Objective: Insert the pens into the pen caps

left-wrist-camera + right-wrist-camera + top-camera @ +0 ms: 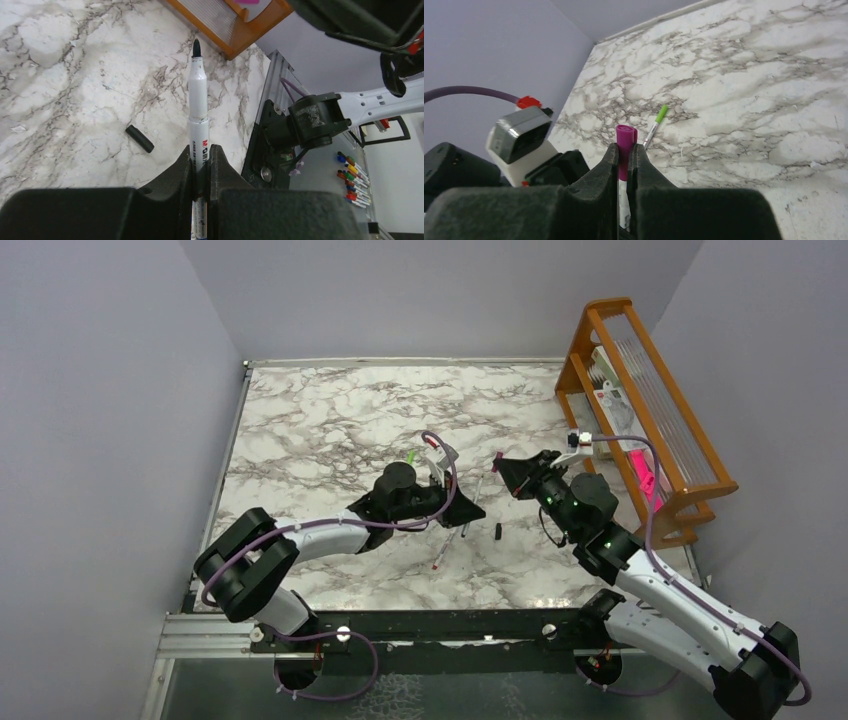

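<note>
My left gripper (462, 508) (202, 150) is shut on a silvery-white pen (198, 95) (466, 523). The pen's bare black tip (196, 47) sticks out beyond the fingers, over the marble. The black cap (139, 138) (497, 531) lies loose on the table, just beside that pen. My right gripper (505, 468) (625, 147) is shut on a loose magenta cap (625, 140) (497, 457) and holds it above the table. Another pen wearing the green cap (655, 122) (413, 455) lies on the marble beyond the left wrist.
An orange wooden rack (640, 400) with a pink tool (643, 472) stands at the right edge. The right arm's base (305, 122) and the table's metal rail (270, 85) are close to the held pen. Several spare markers (354, 182) lie off the table.
</note>
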Tool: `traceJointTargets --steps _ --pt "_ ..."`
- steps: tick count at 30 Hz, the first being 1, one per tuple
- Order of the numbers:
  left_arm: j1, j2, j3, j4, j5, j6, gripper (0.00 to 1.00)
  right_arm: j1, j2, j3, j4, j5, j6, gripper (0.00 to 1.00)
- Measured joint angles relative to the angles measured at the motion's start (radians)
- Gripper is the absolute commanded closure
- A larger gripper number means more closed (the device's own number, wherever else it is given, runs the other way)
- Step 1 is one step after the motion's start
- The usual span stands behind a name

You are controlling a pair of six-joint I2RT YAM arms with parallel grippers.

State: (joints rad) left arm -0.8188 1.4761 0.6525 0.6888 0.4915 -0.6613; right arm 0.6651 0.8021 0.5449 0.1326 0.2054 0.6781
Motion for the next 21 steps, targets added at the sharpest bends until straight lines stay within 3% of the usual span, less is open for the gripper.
traceJointTargets --steps 21 --pt "-0.024 0.027 0.024 0.017 0.039 -0.059 1.0 0.0 0.023 -0.017 0.107 -0.072 -0.056 0.99"
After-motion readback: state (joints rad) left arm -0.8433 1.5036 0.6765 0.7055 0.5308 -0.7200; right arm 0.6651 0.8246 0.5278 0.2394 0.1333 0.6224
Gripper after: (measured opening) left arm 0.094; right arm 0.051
